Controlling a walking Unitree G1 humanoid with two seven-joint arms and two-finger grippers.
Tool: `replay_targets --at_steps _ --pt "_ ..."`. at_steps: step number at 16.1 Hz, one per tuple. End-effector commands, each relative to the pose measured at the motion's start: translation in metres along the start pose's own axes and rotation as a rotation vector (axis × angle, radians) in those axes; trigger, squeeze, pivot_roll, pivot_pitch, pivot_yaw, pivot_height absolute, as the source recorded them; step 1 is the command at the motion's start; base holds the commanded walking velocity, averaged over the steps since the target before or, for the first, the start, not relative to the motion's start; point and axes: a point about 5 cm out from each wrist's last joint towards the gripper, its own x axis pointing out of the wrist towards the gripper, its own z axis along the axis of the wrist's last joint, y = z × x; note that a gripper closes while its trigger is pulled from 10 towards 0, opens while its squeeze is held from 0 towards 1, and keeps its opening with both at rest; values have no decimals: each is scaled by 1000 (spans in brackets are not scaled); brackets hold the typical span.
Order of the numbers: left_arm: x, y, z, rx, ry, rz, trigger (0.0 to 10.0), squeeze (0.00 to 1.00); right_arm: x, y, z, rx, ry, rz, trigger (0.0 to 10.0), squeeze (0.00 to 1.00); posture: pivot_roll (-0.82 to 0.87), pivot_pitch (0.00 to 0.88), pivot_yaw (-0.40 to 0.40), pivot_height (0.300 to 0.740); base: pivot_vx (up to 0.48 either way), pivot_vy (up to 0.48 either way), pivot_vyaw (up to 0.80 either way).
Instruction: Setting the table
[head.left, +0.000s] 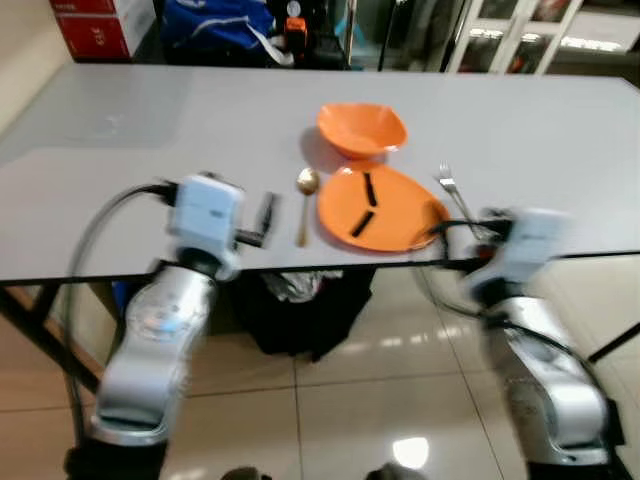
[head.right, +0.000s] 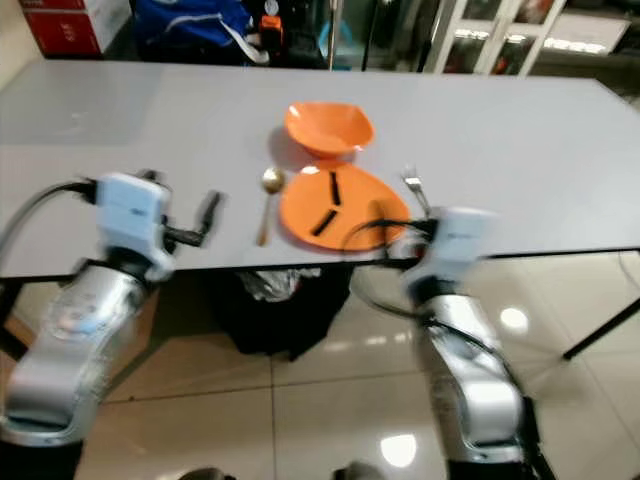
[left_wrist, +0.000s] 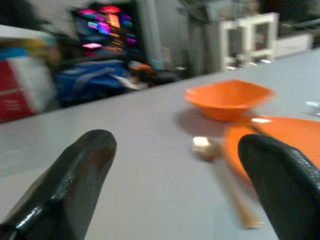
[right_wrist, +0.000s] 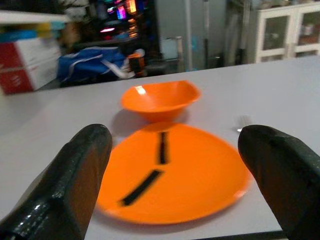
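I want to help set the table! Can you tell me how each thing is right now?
plate: flat on the table, two black strips on it.
bowl: upright, beyond the plate.
spoon: lying left of the plate.
fork: lying right of the plate.
left gripper: open, holding nothing.
right gripper: open, facing the plate.

1. Right arm housing (head.left: 525, 245), lower right of frame: motion-blurred, outline smeared.
2. Fork (head.left: 455, 195) near plate's right edge: small, handle end lost behind the blurred housing.
3. Spoon (left_wrist: 220, 175): fairly sharp, bowl shape clear.
4. Surface (head.left: 150, 150): cut by left and right frame edges.
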Motion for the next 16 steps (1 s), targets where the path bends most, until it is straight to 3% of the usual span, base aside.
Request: replay_targets --at_steps 1,2,3,7,10,16 --pt "2 -5 0 9 1 -9 10000 1000 0 -8 2 -28 5 -32 10000 0 42 43 -36 740 0 480 -638" --pt "2 -4 0 13 1 -4 10000 678 1 -8 2 -19 7 -35 10000 0 42 43 -36 740 0 480 -800" --pt "3 -3 1 13 -3 0 10000 0 2 -7 2 -10 1 -28 10000 0 46 38 -39 740 0 480 -800" --pt "3 1 1 19 -6 25 10000 0 7 1 2 -47 1 12 10000 0 51 33 -45 740 0 480 -797" --pt "3 3 1 25 -5 34 10000 0 10 4 3 -132 -18 10 10000 0 53 35 -45 740 0 480 0" --pt "4 5 1 34 -7 42 10000 0 12 5 5 -78 -25 12 10000 0 57 40 -45 740 0 480 0"
